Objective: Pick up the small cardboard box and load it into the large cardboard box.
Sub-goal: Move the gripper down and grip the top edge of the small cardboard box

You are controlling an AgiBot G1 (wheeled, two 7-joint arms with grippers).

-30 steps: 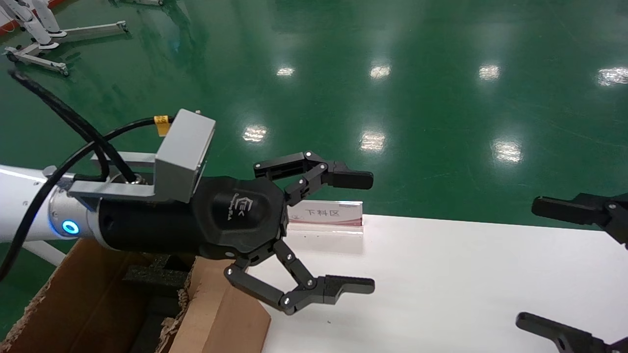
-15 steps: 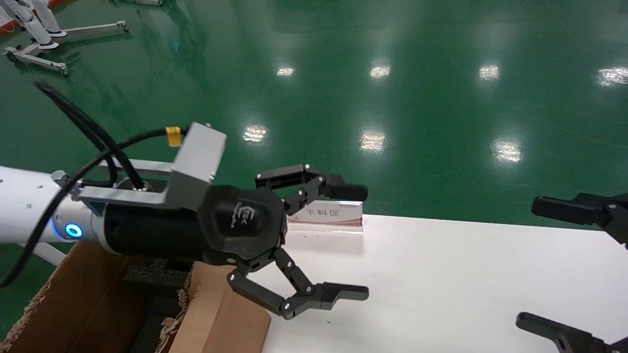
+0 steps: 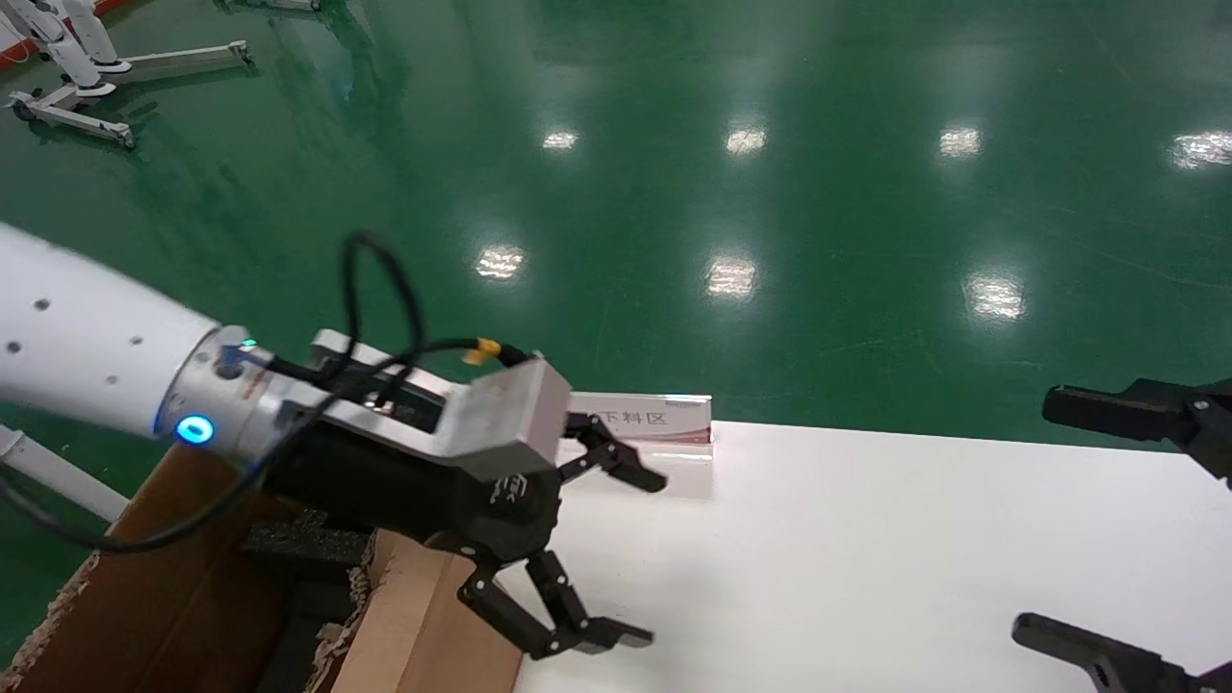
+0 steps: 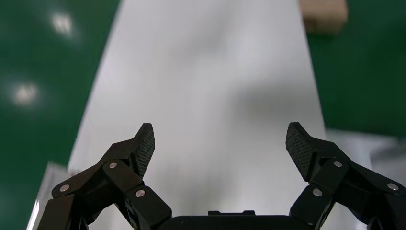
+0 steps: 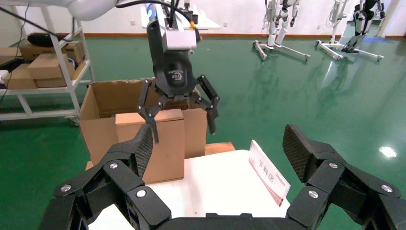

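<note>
The large cardboard box (image 3: 183, 587), with ragged rims and black foam (image 3: 308, 544) inside, stands off the left end of the white table (image 3: 866, 558). A smooth cardboard panel (image 3: 433, 616) stands between this box (image 5: 107, 96) and the table; flap or separate carton, I cannot tell. The small cardboard box (image 4: 323, 14) appears only as a blurred light-brown block beyond the table's far right end. My left gripper (image 3: 647, 556) hangs open and empty over the table's left end, angled down along it. My right gripper (image 3: 1038, 515) is parked open at the right edge.
A clear sign holder (image 3: 640, 421) with red-edged card stands on the table's far left corner. A wooden board (image 5: 220, 147) lies below the large box. A shelf with cartons (image 5: 43, 67) and robot stands (image 3: 67, 58) are on the green floor.
My left gripper has rolled over and dipped from level above the large box toward the table's left end, drawing back a little to the left. It stays open. The right gripper has not moved.
</note>
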